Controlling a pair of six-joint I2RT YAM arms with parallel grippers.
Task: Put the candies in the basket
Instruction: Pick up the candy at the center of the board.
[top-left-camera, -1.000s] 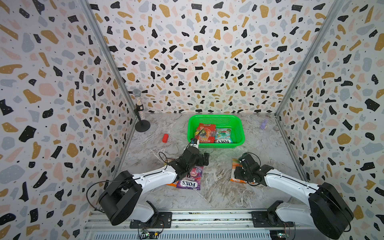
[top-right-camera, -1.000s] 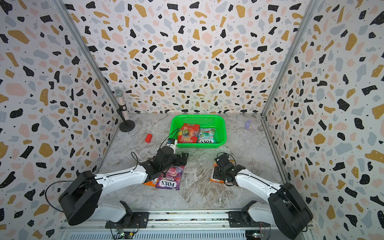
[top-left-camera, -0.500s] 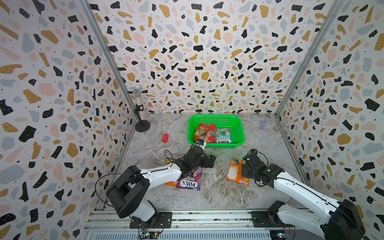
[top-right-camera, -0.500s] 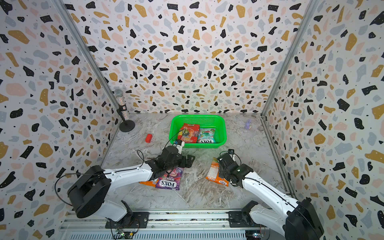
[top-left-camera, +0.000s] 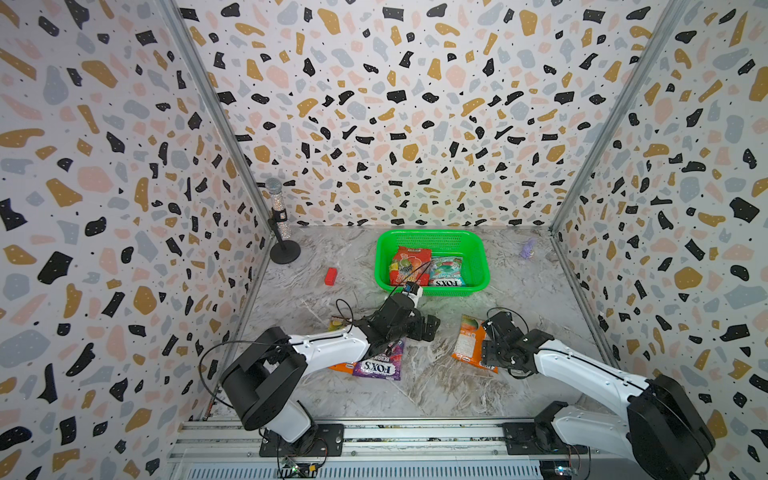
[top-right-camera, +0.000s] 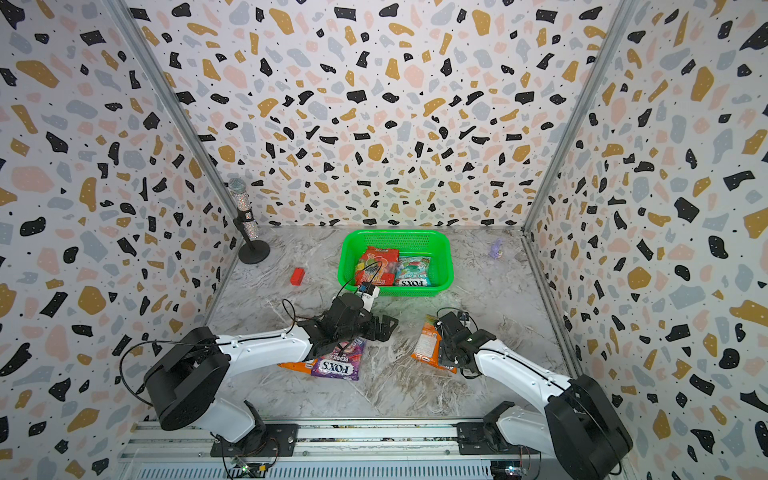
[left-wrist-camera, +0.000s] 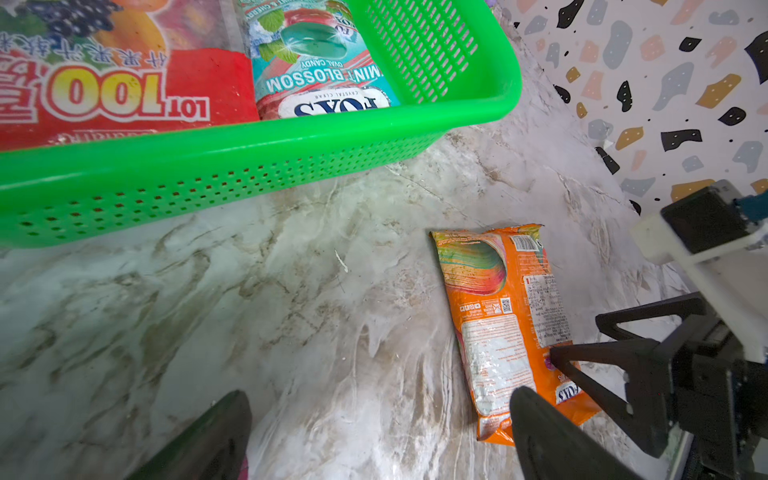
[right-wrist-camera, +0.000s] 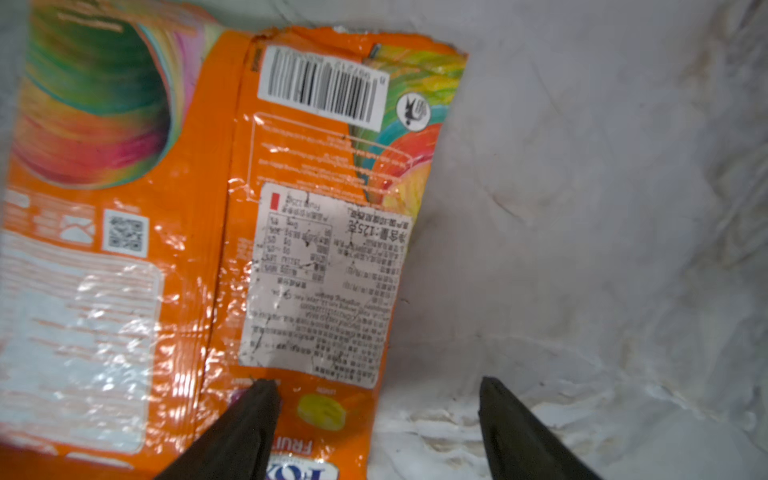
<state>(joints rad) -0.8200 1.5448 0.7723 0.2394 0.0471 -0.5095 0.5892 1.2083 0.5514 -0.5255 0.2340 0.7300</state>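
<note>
Orange bag (top-left-camera: 341, 367) mostly hidden — under purple bag (top-left-camera: 380, 363), left arm (top-left-camera: 328, 344)

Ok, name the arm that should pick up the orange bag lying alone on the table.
Right. The right fingers stand open astride that orange bag's edge; the left fingers hang farther off, by the purple bag.
</note>
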